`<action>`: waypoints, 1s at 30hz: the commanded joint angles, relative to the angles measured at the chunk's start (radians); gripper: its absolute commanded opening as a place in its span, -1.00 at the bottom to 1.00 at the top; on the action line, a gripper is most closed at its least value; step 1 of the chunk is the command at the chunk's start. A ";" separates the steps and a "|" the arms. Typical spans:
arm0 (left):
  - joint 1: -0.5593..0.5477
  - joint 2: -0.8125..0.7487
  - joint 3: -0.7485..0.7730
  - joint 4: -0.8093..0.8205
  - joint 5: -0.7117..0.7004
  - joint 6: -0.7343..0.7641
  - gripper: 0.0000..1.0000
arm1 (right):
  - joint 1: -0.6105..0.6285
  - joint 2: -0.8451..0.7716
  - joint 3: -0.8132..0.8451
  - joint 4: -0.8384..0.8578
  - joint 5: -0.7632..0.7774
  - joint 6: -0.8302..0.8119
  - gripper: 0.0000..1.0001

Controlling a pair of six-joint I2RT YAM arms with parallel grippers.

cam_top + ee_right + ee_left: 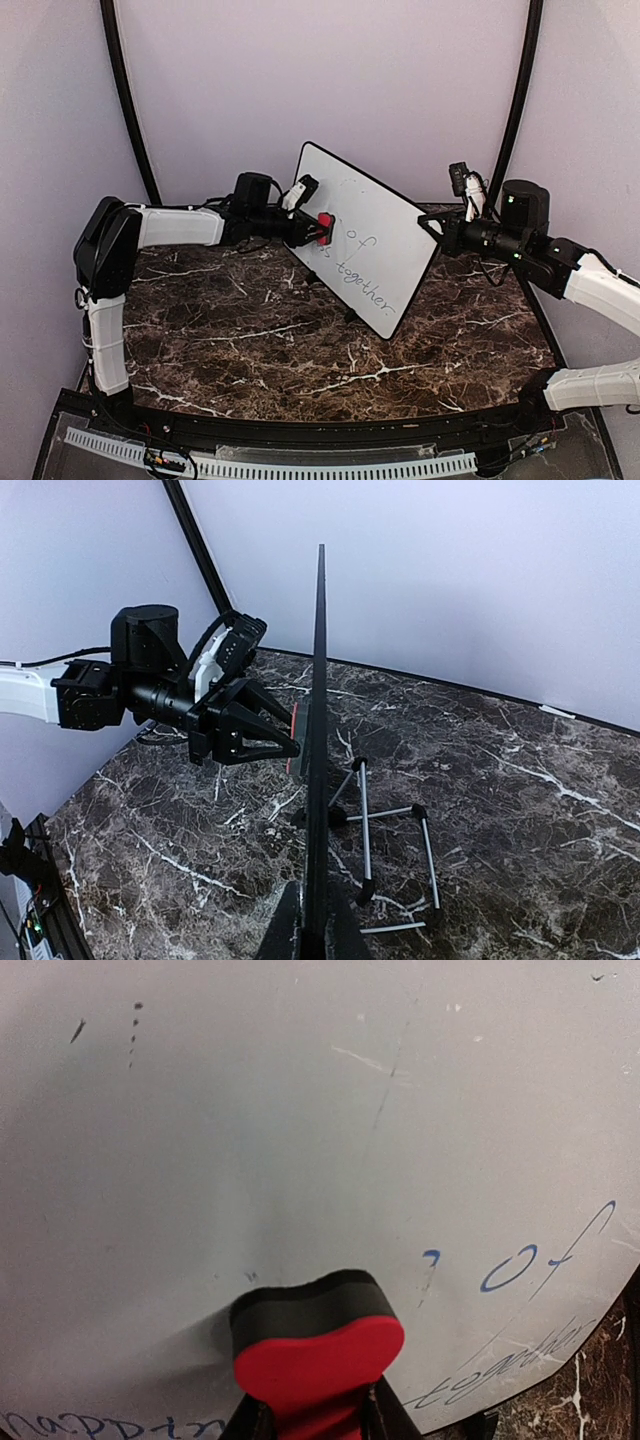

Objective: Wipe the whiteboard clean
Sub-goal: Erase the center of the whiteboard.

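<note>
Top external view: the whiteboard (365,235) is seen propped steeply on a wire stand (362,820) at the back of the marble table (230,340), its right edge pinched in the closed right gripper (433,227), while the red eraser (324,222) is clamped in the nearly shut left gripper (316,230) and laid against the board's face. The felt is best kept flush and swept down across the blue writing (525,1265), with pressure kept modest so the board is not pushed off its stand.

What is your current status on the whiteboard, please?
Left gripper shut on red eraser, against whiteboard. Right gripper shut on whiteboard edge. Blue writing partly erased. Nothing blocking.
</note>
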 commanded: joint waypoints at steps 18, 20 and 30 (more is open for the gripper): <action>0.009 0.065 0.211 -0.175 -0.028 0.079 -0.69 | 0.039 0.015 -0.023 -0.084 -0.121 -0.082 -1.00; 0.011 0.070 0.234 -0.196 -0.026 0.088 -0.69 | 0.039 0.017 -0.023 -0.085 -0.122 -0.082 -1.00; 0.020 0.075 0.185 -0.236 -0.027 0.093 -0.69 | 0.039 0.019 -0.022 -0.083 -0.123 -0.084 -1.00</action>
